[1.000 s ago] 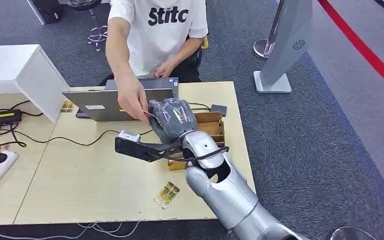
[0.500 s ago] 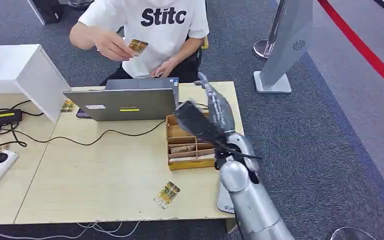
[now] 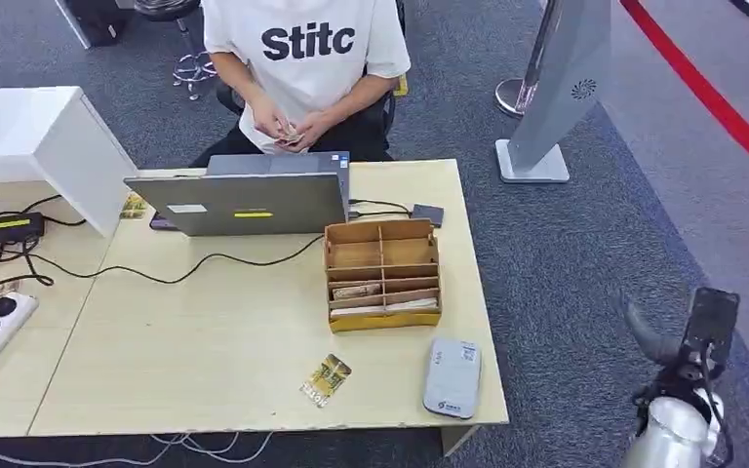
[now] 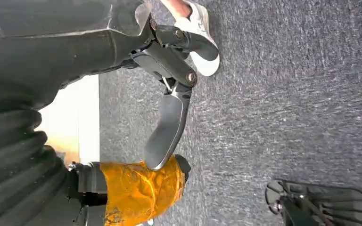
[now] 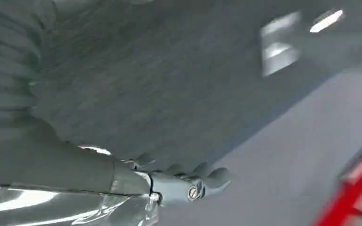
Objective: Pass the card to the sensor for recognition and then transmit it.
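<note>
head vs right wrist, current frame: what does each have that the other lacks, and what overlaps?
Head view: table with laptop, wooden organiser, grey sensor, a card, plus the seated person. Right wrist view: a blurred bright patch, too smeared to identify. Both: the right hand, empty, off the table over grey carpet, and the red floor stripe.

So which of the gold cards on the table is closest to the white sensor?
The card near the table's front edge, left of the sensor; the other card lies far back beside the laptop.
</note>
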{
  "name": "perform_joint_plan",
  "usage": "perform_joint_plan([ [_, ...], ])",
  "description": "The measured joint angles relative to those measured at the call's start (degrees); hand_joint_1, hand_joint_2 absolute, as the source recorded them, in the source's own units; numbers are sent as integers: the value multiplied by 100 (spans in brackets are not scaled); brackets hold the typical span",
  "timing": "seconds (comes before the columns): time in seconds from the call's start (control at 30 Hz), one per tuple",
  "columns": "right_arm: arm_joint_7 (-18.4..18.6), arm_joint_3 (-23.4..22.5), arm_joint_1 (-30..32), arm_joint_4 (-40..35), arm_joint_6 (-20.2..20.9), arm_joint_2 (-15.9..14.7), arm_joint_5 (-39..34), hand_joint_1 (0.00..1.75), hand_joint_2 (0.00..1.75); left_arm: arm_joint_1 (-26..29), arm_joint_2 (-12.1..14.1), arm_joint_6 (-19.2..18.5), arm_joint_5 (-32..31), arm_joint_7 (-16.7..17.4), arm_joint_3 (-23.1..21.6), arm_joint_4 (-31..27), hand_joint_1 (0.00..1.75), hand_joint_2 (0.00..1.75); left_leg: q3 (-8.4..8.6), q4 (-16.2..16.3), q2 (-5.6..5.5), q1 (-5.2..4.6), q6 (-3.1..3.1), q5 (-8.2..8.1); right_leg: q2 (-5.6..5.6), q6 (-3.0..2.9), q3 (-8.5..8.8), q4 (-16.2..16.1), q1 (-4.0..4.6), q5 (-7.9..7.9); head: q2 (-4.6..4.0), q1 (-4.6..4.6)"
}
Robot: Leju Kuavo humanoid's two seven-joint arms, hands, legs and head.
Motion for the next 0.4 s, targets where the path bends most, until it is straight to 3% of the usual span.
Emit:
perform_joint_plan([
  [0.07,67,-423,146,1182,-178,-472,530,0,175,29,-2,-13,22,-46,38,0,0,175,-3,0,-21,0,0,0,-15,3,5,0,2,-2,0,2],
  [0.2,1579,-667,679,3020,516,-1042,1471,0,175,71,55,-101,-9,-145,88,0,0,175,-7,0,-30,0,9,-7,-24,12,8,-1,1,-15,0,7],
  [0.27,1910,-732,878,3655,675,-1116,1512,0,175,84,101,-136,-20,-160,92,0,0,175,-2,-3,-7,0,12,-20,2,10,2,-1,0,-16,0,0],
  [0.3,2252,-769,915,3909,854,-1136,1442,0,175,78,105,-164,-28,-177,94,0,5,175,7,-4,11,-1,10,-23,15,5,1,1,0,-20,0,-9],
  [0.33,2751,-854,931,4175,1023,-1147,1273,51,175,69,133,-194,-28,-212,94,0,175,175,14,-5,14,0,8,-24,19,0,2,3,0,-23,0,-2],
  [0.37,3310,-976,944,4352,1114,-1147,994,175,175,65,147,-231,-22,-225,94,0,175,175,14,-5,16,3,8,-24,19,-2,4,4,3,-24,0,0],
  [0.4,3627,-1137,964,4507,1153,-1131,755,175,175,69,155,-267,-4,-238,103,0,175,175,14,-6,16,4,6,-22,18,-2,4,6,4,-25,0,0],
])
